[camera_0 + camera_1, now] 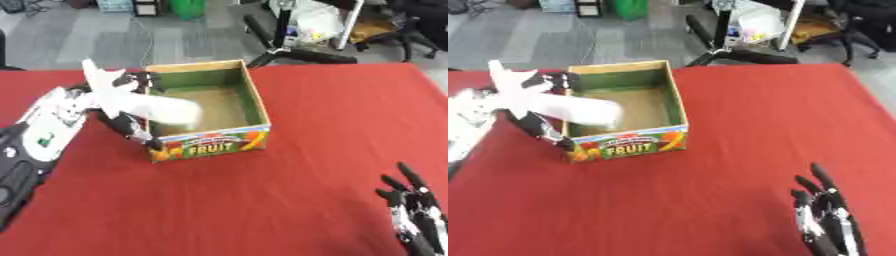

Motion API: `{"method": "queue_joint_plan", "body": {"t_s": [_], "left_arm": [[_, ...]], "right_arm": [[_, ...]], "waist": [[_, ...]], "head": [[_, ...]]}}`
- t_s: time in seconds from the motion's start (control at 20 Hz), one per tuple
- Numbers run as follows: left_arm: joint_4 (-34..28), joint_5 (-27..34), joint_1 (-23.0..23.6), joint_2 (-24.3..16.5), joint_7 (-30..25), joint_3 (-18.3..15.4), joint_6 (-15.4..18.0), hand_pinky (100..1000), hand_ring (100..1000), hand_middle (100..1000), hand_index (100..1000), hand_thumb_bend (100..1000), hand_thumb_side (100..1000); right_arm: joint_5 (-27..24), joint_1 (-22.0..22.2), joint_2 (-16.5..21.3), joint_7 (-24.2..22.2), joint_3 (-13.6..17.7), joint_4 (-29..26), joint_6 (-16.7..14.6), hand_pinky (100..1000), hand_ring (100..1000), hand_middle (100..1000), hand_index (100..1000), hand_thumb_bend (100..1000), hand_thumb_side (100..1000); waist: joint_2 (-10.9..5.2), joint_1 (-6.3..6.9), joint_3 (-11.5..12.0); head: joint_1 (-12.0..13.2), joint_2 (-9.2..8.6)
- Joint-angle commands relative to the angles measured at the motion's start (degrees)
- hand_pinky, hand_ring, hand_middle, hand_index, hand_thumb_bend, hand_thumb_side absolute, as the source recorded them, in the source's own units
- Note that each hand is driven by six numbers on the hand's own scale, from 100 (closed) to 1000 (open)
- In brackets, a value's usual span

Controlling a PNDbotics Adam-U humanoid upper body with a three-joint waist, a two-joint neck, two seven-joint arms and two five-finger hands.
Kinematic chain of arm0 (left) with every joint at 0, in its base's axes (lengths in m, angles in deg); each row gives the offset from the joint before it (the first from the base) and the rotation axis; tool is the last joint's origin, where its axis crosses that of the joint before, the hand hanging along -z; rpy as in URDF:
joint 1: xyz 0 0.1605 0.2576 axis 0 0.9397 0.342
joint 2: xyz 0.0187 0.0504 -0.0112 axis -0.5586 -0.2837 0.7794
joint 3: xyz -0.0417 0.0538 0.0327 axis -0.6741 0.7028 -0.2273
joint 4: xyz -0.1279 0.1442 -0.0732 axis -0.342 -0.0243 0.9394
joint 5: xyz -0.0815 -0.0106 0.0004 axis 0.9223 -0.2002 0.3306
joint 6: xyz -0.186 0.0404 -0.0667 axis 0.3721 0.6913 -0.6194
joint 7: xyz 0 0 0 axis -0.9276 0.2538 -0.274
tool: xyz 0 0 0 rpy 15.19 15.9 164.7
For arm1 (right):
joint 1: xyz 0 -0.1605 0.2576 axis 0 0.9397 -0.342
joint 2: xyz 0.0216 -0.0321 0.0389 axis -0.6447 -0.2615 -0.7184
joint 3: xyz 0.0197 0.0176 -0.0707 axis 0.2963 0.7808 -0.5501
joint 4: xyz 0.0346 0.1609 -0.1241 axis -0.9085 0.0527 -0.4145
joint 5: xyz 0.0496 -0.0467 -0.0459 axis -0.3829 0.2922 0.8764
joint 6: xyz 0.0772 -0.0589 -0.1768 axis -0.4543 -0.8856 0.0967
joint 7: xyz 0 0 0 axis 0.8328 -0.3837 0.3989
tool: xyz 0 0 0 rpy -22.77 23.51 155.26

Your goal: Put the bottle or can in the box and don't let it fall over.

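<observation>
A white bottle [144, 102] is nearly level, its base over the left inner part of the open cardboard fruit box [254, 97] and its top pointing slightly up to the left. My left hand [122, 95] is open, its fingers either side of the bottle's upper body at the box's left wall; the picture is blurred there. The box has green inner walls and a brown floor, with "FRUIT" printed on its front. My right hand [416, 212] rests open at the lower right corner, fingers up, far from the box.
The red tablecloth [332, 125] covers the table. Beyond its far edge is grey floor with black stand legs [289, 52], a green bin [186, 7] and a chair.
</observation>
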Motion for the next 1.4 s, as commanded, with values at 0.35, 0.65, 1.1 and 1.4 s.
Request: {"method": "queue_joint_plan", "body": {"t_s": [0.35,0.65,1.1,1.4], "left_arm": [[1.38,-2.67,5.2,-5.29,-7.88,-2.67,1.75,820,1000,835,864,977,538],[-4.86,-0.03,12.31,-5.98,-3.58,-6.11,1.32,823,830,804,869,976,557],[-24.47,7.39,32.35,-2.62,16.11,-21.1,-5.78,823,549,754,862,968,632],[-33.54,9.16,43.66,10.23,32.46,-28.83,-10.54,827,436,704,852,878,687]], "right_arm": [[0.6,0.23,1.54,0.63,0.78,-0.72,-0.11,800,893,1000,949,100,470],[0.74,0.41,1.61,0.95,1.06,-0.69,-0.1,800,893,1000,949,100,470],[1.39,1.85,2.28,2.28,2.28,-0.5,-0.17,800,894,1000,950,100,470],[1.84,2.83,2.64,3.06,2.89,-0.4,-0.22,800,894,1000,950,100,470]], "waist": [[-1.6,0.22,0.94],[-1.71,0.23,1.75],[-2.32,0.63,5.44],[-3.12,0.79,7.43]], "head": [[-1.8,-0.7],[-2.25,-0.55],[-3.68,-0.15],[-4.4,0.59]]}}
